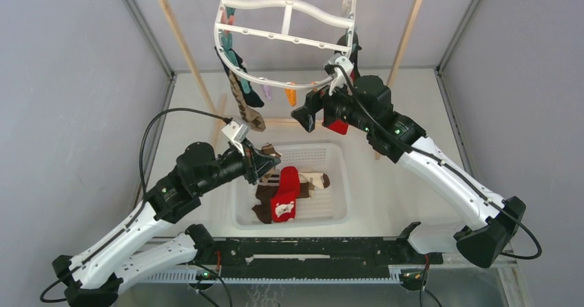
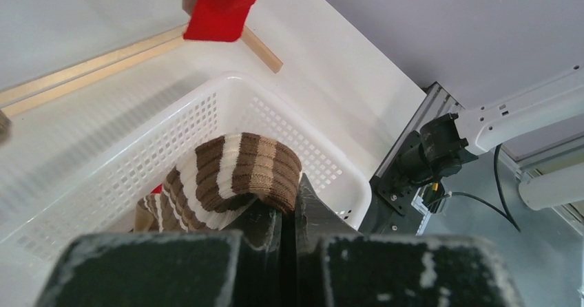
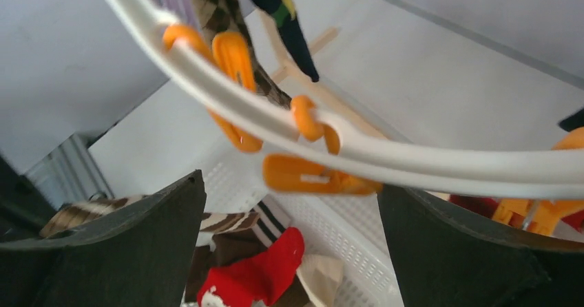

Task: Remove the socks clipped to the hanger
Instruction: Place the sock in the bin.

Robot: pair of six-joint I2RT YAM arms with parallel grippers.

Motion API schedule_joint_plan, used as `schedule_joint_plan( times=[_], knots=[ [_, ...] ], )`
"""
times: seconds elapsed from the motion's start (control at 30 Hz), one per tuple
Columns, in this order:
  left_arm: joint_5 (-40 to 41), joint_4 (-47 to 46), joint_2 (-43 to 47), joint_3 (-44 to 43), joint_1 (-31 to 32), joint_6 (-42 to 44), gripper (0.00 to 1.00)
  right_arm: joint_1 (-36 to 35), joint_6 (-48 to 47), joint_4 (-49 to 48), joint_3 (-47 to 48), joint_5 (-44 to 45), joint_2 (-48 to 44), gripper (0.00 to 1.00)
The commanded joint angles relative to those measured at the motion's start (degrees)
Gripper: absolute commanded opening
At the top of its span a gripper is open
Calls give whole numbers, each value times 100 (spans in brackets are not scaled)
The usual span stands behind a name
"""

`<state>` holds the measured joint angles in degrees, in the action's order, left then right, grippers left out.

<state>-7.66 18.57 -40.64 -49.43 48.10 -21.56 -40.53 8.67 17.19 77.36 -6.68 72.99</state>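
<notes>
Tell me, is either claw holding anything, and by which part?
The left claw pinches the brown striped sock at a fold in its ribbed fabric. The right claw is open, holding nothing.

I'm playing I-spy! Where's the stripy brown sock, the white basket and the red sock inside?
stripy brown sock [image 2: 241,173], left wrist view, its folded top
white basket [image 1: 329,207], top view, bare bottom
red sock [image 1: 284,192], top view, its middle
</notes>
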Motion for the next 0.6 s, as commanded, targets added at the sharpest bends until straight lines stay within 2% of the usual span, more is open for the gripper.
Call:
schedule_joint_plan(
  times=[0.0,0.17,0.3,0.57],
  knots=[
    [-28,-216,-40,21,11,23,6,-1,-512,71,129,-1167,-214,100],
    [-25,-211,-56,51,14,24,6,223,-513,-76,131,-2208,-420,100],
    [-25,-213,-42,72,14,26,6,589,-323,-169,130,-3367,-548,100],
    [-22,-237,-81,99,11,14,6,677,-385,-102,131,-5015,-622,100]
  ],
)
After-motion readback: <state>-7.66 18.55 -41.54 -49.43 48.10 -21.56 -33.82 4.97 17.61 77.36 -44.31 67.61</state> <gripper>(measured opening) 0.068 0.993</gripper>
